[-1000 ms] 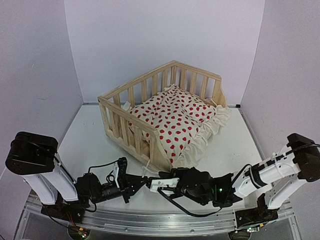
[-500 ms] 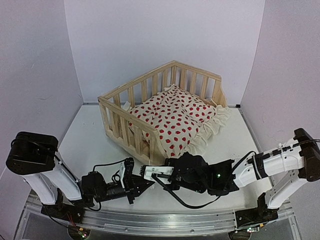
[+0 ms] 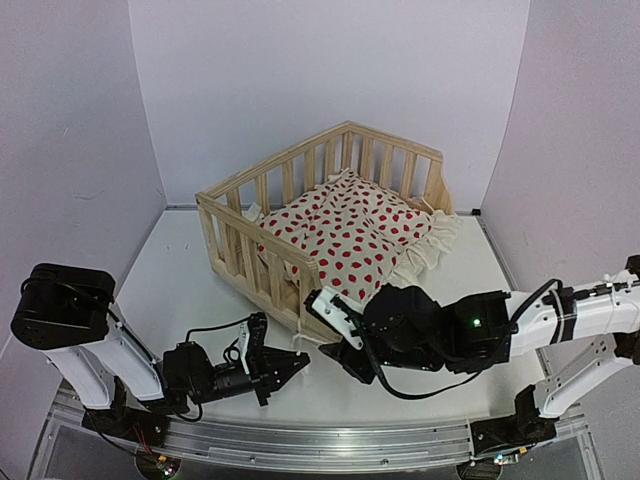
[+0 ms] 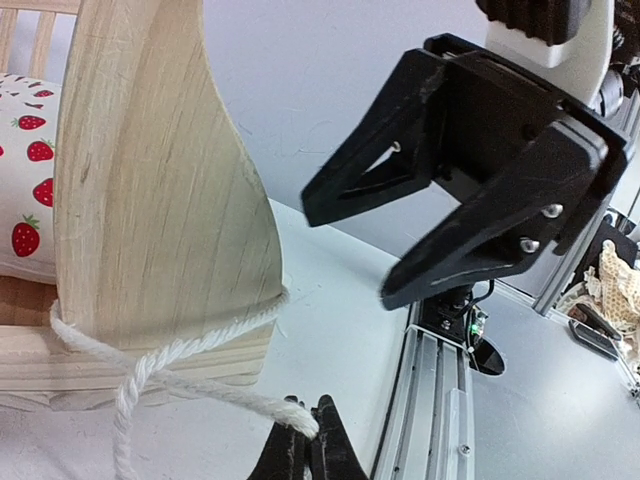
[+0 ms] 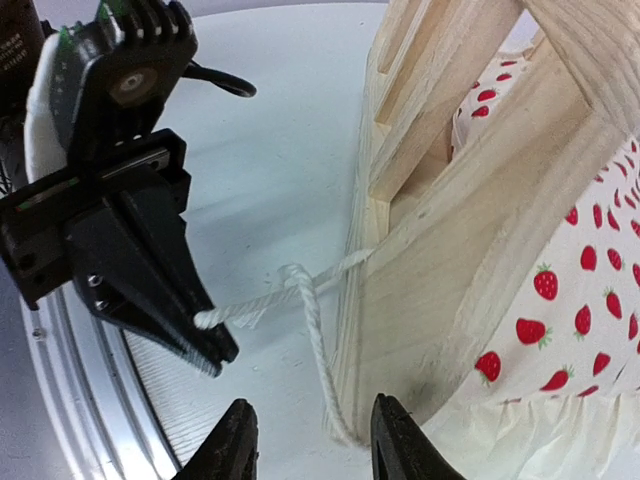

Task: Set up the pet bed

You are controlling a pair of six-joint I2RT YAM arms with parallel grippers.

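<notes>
The pet bed (image 3: 243, 245) is a pale wooden frame with slatted rails, holding a white cushion with red spots (image 3: 345, 232) whose ruffle hangs over the open front. A white tie string (image 5: 312, 300) runs round the front corner post (image 5: 440, 290) and is crossed into a loop. My left gripper (image 4: 308, 445) is raised above the table and shut on the string's end. In the right wrist view that left gripper (image 5: 208, 352) sits left of the post. My right gripper (image 5: 315, 440) is open beside the post, the loose strand hanging between its fingers, untouched.
White walls enclose the table at the back and both sides. The metal base rail (image 3: 320, 440) runs along the near edge, just in front of both grippers. The right gripper (image 4: 345, 255) hangs open above and right of the left gripper's tips. Bare tabletop (image 3: 170, 290) lies left of the bed.
My right gripper has opened and let go of the string, moving mostly upward. The left gripper stays shut on the string end and has barely moved.
</notes>
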